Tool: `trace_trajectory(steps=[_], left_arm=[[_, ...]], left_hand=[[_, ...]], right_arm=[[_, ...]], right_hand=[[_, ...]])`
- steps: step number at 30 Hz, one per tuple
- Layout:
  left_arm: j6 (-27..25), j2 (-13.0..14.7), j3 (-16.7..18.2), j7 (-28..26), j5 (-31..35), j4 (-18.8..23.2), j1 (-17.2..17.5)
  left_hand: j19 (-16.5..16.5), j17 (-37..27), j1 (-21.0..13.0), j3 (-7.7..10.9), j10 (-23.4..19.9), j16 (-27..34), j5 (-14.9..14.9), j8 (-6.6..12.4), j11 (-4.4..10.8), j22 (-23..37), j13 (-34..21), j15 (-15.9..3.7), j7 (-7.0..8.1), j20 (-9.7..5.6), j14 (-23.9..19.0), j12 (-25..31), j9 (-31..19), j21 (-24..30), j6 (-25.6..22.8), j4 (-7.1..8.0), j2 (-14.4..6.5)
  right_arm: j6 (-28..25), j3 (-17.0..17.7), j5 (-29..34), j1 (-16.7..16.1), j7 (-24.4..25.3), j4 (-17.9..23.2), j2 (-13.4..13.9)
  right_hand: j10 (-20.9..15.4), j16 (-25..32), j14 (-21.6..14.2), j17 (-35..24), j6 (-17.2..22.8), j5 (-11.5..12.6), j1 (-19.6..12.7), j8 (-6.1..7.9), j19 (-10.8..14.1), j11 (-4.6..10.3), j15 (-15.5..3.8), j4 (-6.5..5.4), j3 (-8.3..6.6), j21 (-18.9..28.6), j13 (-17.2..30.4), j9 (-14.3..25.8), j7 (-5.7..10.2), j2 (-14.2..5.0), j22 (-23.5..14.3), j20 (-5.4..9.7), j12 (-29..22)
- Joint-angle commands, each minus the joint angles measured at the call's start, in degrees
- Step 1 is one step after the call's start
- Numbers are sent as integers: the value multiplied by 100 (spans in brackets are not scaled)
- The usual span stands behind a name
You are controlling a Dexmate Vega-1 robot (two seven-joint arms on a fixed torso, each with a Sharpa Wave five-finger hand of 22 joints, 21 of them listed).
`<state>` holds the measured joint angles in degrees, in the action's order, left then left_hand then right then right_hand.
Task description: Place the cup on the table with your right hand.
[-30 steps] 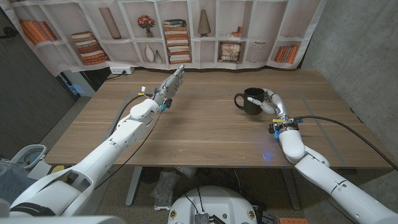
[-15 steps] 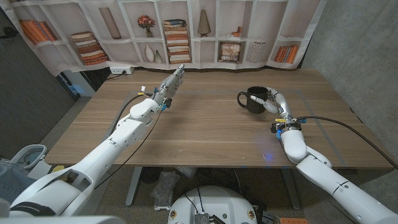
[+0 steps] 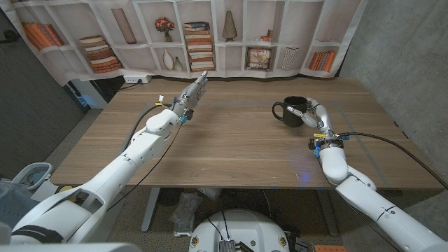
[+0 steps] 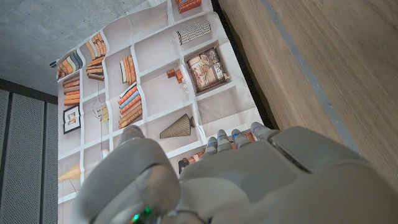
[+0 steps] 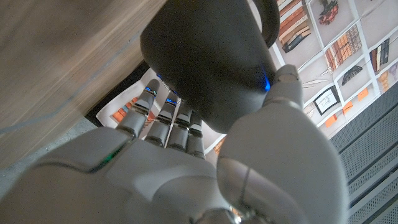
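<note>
A black cup with its handle to the left is held above the wooden table at the right. My right hand grips it from the right side, fingers wrapped round its wall. In the right wrist view the cup sits between the thumb and the fingers of my right hand. My left hand reaches over the far left middle of the table with fingers straight and together, holding nothing. The left wrist view looks over the back of the left hand toward the backdrop.
A printed bookshelf backdrop hangs behind the table's far edge. A concrete wall stands to the right. Black cables run from both wrists over the table.
My right hand has carried the cup a little to the right and away across the table. The left arm has stayed where it was.
</note>
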<state>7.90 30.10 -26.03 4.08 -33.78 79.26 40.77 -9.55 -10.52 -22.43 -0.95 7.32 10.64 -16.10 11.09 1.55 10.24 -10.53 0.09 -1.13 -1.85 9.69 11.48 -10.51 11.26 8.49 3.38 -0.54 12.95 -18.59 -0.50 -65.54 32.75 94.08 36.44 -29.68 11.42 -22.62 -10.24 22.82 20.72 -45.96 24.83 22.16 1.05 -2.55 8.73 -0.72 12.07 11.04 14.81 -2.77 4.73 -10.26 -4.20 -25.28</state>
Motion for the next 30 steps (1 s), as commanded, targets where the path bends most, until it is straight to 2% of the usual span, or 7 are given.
trace_trajectory(steps=[1,15,30], left_arm=[[-39,17,-5,1,20,39,-29],[-120,22,-49,92,19,0,-110],[-115,-22,-68,99,26,-64,-149]], left_hand=[[-267,-11,-48,-21,11,17,7,12,22,22,-21,2,4,-88,144,21,-12,30,-31,10,-45],[-272,-11,-56,-33,38,13,9,8,36,21,-21,-16,1,-88,154,11,-11,29,-23,8,-49],[-281,-11,-71,-51,63,10,11,-24,32,21,-23,-15,5,-92,168,5,-11,26,73,2,-52]], right_arm=[[-116,134,21,-126,165,90,0],[-163,307,-1,-300,317,209,2],[-85,456,-52,-406,507,121,-106]], right_hand=[[-749,-8,-60,-23,1032,-15,-816,4,37,723,-266,-121,-98,-6,12,24,958,-898,-31,30,8],[-771,1,-120,-25,1069,-54,-817,1,87,705,-313,-137,-92,5,13,38,934,-914,-32,105,26],[-802,-14,-120,-25,1101,-84,-833,-4,101,722,-345,-140,-90,2,14,50,943,-924,-32,113,38]])
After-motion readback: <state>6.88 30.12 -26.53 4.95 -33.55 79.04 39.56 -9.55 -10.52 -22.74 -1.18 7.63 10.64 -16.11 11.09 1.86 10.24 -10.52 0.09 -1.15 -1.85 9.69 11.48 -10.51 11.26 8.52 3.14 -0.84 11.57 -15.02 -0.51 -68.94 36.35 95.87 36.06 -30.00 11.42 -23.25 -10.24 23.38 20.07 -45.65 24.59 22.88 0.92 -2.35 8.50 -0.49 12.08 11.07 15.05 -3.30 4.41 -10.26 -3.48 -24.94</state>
